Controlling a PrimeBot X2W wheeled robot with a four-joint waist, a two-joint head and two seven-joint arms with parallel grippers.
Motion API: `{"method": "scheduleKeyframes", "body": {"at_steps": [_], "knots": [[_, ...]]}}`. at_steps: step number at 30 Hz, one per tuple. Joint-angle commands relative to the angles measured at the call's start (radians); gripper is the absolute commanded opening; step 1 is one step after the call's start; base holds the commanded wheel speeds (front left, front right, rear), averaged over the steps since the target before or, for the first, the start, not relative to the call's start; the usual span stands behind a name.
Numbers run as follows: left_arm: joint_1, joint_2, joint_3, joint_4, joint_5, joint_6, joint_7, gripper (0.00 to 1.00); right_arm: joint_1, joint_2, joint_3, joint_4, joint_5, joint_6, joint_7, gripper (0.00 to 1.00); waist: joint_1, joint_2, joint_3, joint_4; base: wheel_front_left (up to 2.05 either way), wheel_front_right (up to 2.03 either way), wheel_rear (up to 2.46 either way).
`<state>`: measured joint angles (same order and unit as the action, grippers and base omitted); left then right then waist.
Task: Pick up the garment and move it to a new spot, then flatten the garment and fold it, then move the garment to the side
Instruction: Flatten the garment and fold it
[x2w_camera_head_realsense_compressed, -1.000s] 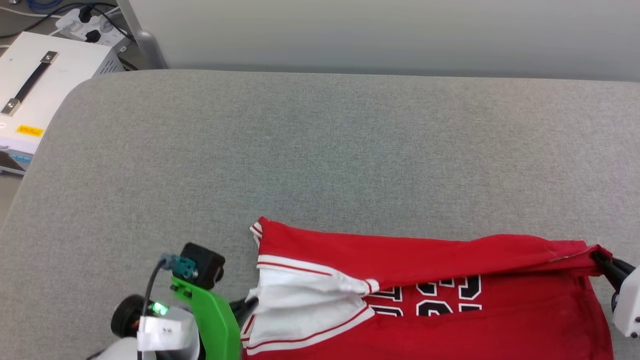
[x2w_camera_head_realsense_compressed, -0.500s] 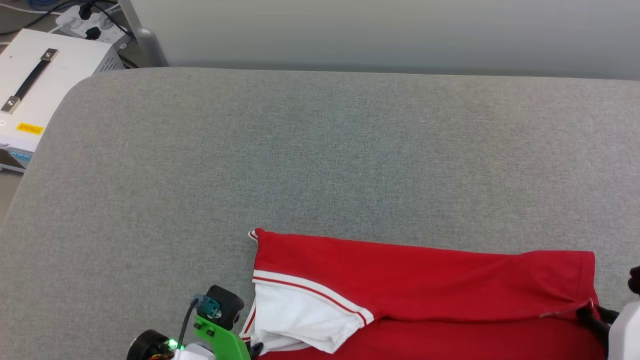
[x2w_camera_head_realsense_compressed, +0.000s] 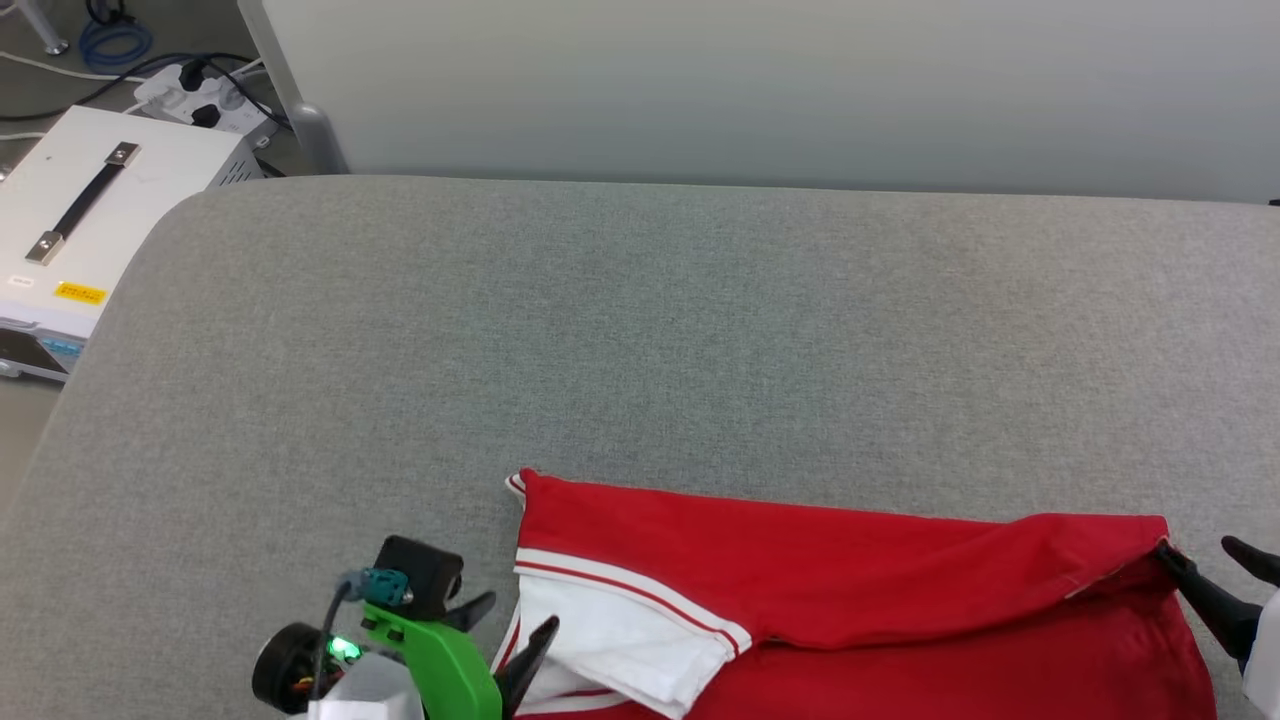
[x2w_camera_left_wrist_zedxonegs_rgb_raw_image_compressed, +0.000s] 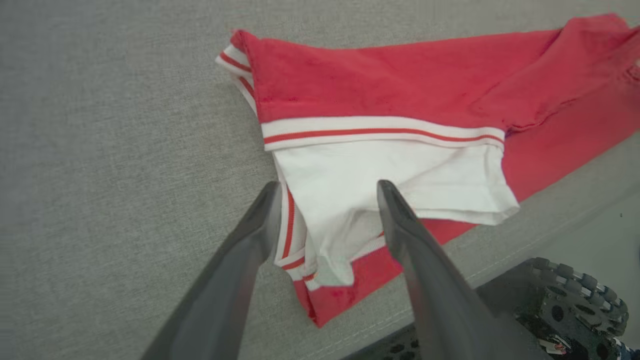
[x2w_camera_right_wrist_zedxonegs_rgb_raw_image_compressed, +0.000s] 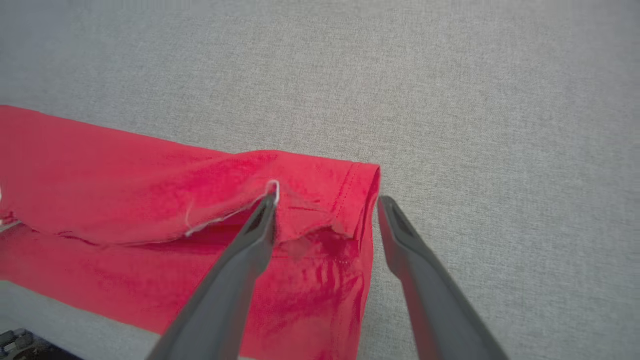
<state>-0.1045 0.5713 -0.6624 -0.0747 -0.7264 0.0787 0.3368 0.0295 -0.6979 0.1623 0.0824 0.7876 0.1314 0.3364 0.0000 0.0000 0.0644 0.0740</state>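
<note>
The garment (x2w_camera_head_realsense_compressed: 850, 580), a red jersey T-shirt with a white sleeve and striped trim, lies folded over along the near edge of the grey padded table (x2w_camera_head_realsense_compressed: 640, 330). My left gripper (x2w_camera_head_realsense_compressed: 510, 620) stands open at its white-sleeve end, fingers apart on either side of the sleeve edge (x2w_camera_left_wrist_zedxonegs_rgb_raw_image_compressed: 360, 200). At the hem end my right gripper (x2w_camera_head_realsense_compressed: 1215, 570) is open too. In the right wrist view one of its fingers (x2w_camera_right_wrist_zedxonegs_rgb_raw_image_compressed: 250, 245) touches the raised red fold (x2w_camera_right_wrist_zedxonegs_rgb_raw_image_compressed: 310, 195) and the other is in the air above the grey cloth beside the hem. Neither holds the fabric.
A white equipment box (x2w_camera_head_realsense_compressed: 90, 220) with a black handle stands off the table's far left corner, with a power strip (x2w_camera_head_realsense_compressed: 200, 95) and cables behind it. A pale wall runs along the far side. A wheel of my base (x2w_camera_left_wrist_zedxonegs_rgb_raw_image_compressed: 570, 305) shows below the table's near edge.
Both grippers have opened and let go of the garment, which has dropped flat with its upper layer folded over the lettering. The head camera has shifted slightly.
</note>
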Motion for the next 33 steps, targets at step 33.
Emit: {"method": "scheduleKeyframes", "body": {"at_steps": [33], "knots": [[0.093,-0.283,0.468,0.036,0.289,-0.062,-0.598,1.0,0.058,0.3,-0.327,0.093,-0.257,-0.001,0.233,1.0,0.0,0.0,0.049,0.054,0.0,0.0,0.0]]}}
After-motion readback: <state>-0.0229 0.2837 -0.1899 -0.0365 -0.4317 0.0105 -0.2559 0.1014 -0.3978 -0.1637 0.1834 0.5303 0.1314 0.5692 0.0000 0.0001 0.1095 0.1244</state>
